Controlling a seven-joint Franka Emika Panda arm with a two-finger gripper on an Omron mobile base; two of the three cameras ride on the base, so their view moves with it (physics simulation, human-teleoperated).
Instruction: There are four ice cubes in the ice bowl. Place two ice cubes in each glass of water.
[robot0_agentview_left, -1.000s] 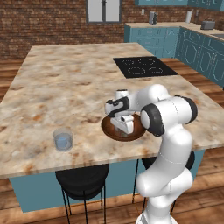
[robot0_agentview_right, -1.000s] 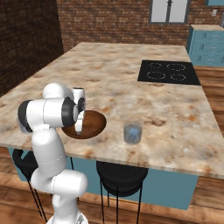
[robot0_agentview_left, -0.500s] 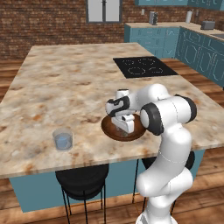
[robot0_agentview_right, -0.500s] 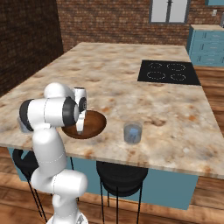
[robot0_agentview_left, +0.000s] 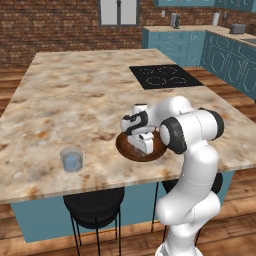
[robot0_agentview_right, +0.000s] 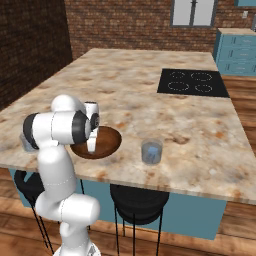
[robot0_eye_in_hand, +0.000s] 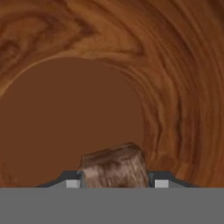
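Observation:
The dark-brown wooden ice bowl (robot0_agentview_left: 125, 148) (robot0_agentview_right: 111, 141) (robot0_eye_in_hand: 109, 57) sits near the counter's front edge. My gripper (robot0_agentview_left: 141, 148) (robot0_agentview_right: 91, 148) (robot0_eye_in_hand: 116, 183) reaches down into it. In the hand view a pale translucent ice cube (robot0_eye_in_hand: 114, 165) lies on the bowl's floor between my two fingertips (robot0_eye_in_hand: 72, 182), which touch its sides. One glass of water (robot0_agentview_left: 72, 159) stands to the left of the bowl and peeks out behind my arm (robot0_agentview_right: 23, 143). The other glass of water (robot0_agentview_right: 151, 151) stands to the right of the bowl. Other ice cubes are hidden.
The marble island counter (robot0_agentview_left: 75, 95) (robot0_agentview_right: 150, 100) carries a black cooktop (robot0_agentview_left: 165, 76) (robot0_agentview_right: 194, 82) at the far right. Black stools (robot0_agentview_left: 95, 205) (robot0_agentview_right: 135, 200) stand under the front edge. Teal cabinets (robot0_agentview_left: 200, 42) line the back wall.

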